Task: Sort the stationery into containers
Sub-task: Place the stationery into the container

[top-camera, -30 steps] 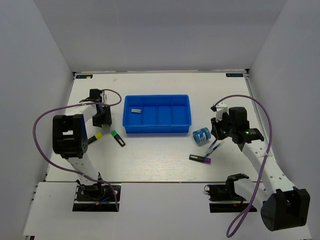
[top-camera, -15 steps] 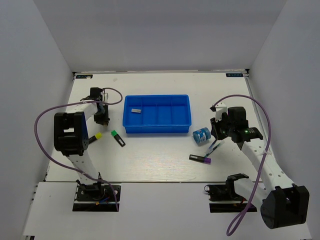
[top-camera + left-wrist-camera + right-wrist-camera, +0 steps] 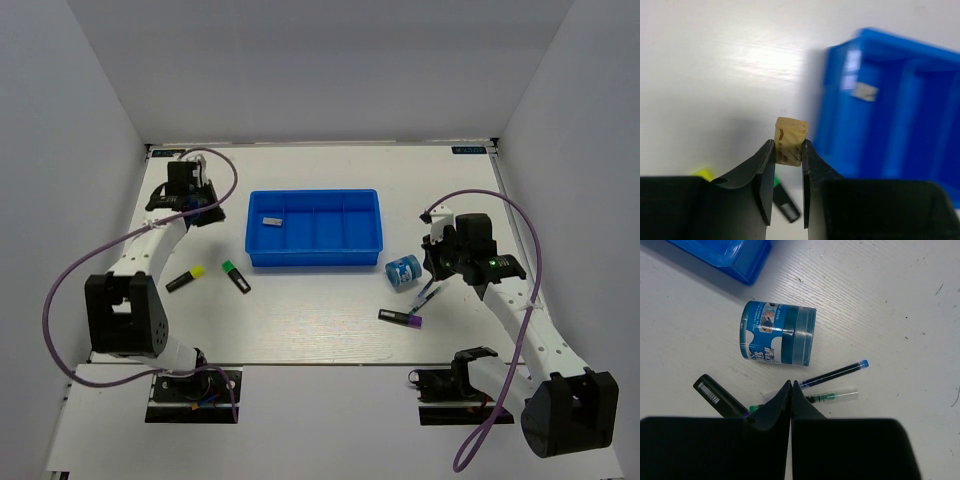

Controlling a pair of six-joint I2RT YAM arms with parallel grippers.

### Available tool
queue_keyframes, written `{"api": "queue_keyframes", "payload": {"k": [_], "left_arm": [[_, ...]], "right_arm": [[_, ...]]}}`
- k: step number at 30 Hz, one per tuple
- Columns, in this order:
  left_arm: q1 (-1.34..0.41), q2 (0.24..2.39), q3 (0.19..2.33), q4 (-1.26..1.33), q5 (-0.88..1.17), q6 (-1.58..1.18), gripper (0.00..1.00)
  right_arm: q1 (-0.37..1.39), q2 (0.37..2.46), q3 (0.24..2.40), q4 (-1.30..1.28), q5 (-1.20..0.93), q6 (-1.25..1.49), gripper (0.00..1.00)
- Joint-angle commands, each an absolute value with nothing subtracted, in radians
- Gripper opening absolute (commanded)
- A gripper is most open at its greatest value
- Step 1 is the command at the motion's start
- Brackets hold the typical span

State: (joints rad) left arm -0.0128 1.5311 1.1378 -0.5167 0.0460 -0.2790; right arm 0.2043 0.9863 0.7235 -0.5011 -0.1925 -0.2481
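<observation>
Left claw (image 3: 788, 150) swung back-left gripping eraser (image 3: 791, 134) | right claw (image 3: 791, 386) closed empty | white table (image 3: 320, 312)

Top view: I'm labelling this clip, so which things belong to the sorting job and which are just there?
Job: tray, sorted eraser, held eraser in left gripper, yellow marker, green marker, purple marker, blue-labelled jar, two pens.
Not the job: purple cables, arm base plates.

White arms (image 3: 143, 248), black joints (image 3: 124, 312), purple cables (image 3: 470, 193).
</observation>
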Motion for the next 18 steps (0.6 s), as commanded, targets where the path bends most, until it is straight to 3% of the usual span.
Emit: {"api": "queue_keyframes", "payload": {"k": [1,3,8,11,13,16,18], "left_arm": [[-0.113,1.477,1.19,-0.459,0.162,-0.363,0.01],[-0.141,1.511,1.221,-0.469,0.186,-0.37,0.02],[-0.239,1.581,1.281,-0.482,0.134,-0.365,0.08],[-0.273,1.641,1.31,-0.497,0.091,-0.356,0.28],[-0.278,1.681,1.327,-0.514,0.063,-0.347,0.34],[-0.288,1.713,1.357,-0.523,0.041,-0.334,0.55],[-0.296,1.72,1.376,-0.535,0.041,-0.321,0.59]], "right_arm": [[0.201,0.971,0.733,-0.497,-0.192,-0.256,0.01],[0.206,0.974,0.733,-0.495,-0.186,-0.258,0.14],[0.204,0.973,0.733,-0.497,-0.184,-0.261,0.31],[0.204,0.973,0.733,-0.499,-0.183,-0.261,0.48],[0.201,0.973,0.733,-0.494,-0.187,-0.261,0.62],[0.204,0.974,0.735,-0.499,-0.186,-0.262,0.66],[0.206,0.971,0.735,-0.499,-0.186,-0.264,0.67]]}}
